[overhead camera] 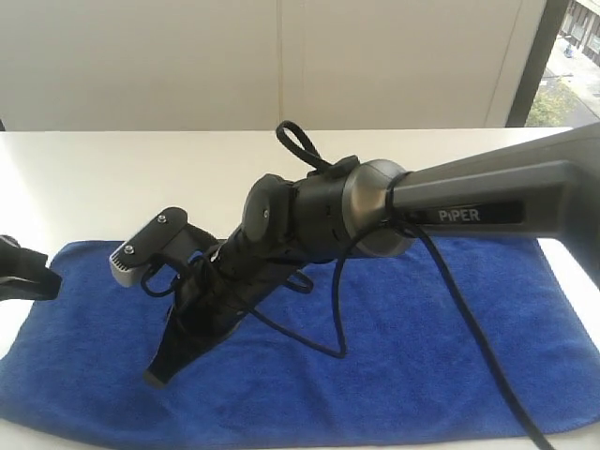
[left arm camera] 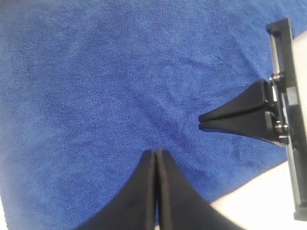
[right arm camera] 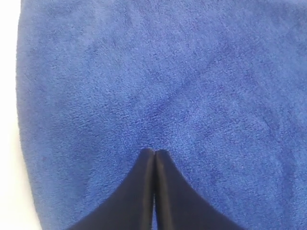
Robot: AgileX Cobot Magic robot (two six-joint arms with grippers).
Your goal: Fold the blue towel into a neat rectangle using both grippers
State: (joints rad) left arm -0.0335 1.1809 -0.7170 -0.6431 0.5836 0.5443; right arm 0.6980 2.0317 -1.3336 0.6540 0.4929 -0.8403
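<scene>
Both my grippers are pinched shut and hold nothing. The blue towel [overhead camera: 422, 356] lies spread flat on the white table [overhead camera: 112, 178], its long axis running side to side, directly under both tips. My right gripper [overhead camera: 157, 377] reaches across the middle and hangs over the towel's left part, near my left gripper [left arm camera: 156, 152]. The towel's right end is well apart from both, so I judge my right arm will stay over the left part for now.

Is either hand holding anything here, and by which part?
Nothing is held: the left hand and right hand are shut empty above the blue towel.
</scene>
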